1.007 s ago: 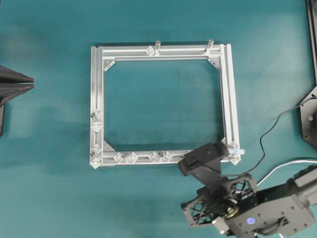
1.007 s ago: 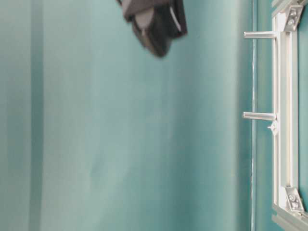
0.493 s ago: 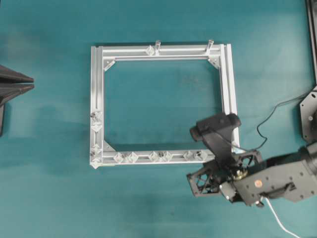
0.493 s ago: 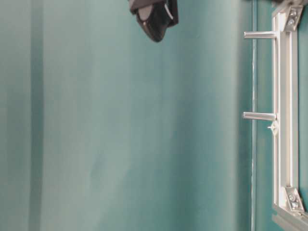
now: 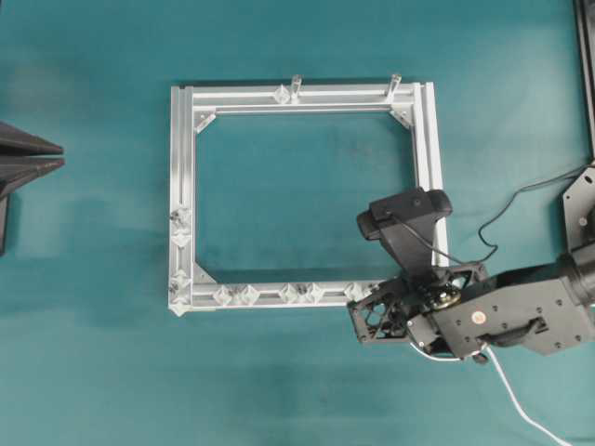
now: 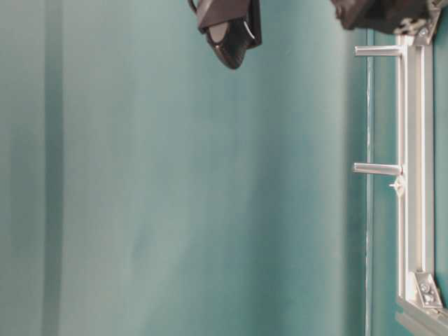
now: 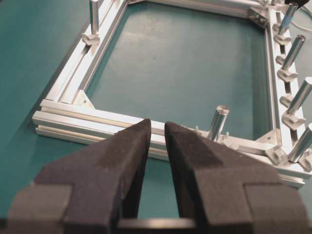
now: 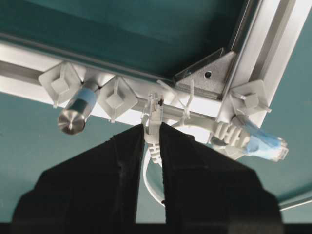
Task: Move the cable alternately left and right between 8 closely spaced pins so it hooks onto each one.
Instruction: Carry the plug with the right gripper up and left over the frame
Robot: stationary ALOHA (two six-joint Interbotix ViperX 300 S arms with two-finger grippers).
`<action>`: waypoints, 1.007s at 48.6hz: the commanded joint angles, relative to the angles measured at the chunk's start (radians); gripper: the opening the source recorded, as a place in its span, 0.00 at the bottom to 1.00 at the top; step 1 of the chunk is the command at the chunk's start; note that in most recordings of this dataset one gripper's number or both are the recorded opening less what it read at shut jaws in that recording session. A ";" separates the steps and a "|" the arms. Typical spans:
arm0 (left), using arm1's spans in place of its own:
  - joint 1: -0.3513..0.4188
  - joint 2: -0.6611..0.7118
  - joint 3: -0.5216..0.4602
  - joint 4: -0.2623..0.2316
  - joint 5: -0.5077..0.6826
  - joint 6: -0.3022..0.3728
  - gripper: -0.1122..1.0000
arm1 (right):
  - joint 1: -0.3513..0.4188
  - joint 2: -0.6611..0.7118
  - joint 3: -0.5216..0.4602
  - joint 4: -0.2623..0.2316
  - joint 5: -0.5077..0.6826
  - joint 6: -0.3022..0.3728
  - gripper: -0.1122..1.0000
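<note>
Pinching the cable [image 8: 151,146] just behind its clear plug, the right gripper [image 8: 151,134] points at the aluminium frame [image 8: 258,44] beside two diamond pins [image 8: 116,99]; the left gripper [image 7: 157,130] rests apart, jaws parted, holding nothing

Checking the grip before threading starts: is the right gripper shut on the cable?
Shut on it. The right gripper pinches the cable just behind its clear plug.
</note>
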 commanded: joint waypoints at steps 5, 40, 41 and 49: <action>-0.002 0.008 -0.009 0.003 -0.009 -0.009 0.32 | -0.005 -0.029 -0.006 -0.006 -0.002 0.000 0.22; -0.002 0.009 -0.009 0.003 -0.009 -0.009 0.32 | -0.074 -0.049 0.028 -0.046 0.005 -0.005 0.22; -0.002 0.009 -0.009 0.003 -0.009 -0.009 0.32 | -0.078 -0.051 0.029 -0.051 0.005 -0.006 0.22; -0.002 0.009 -0.009 0.003 -0.009 -0.009 0.32 | -0.127 -0.058 0.035 -0.092 0.003 -0.028 0.22</action>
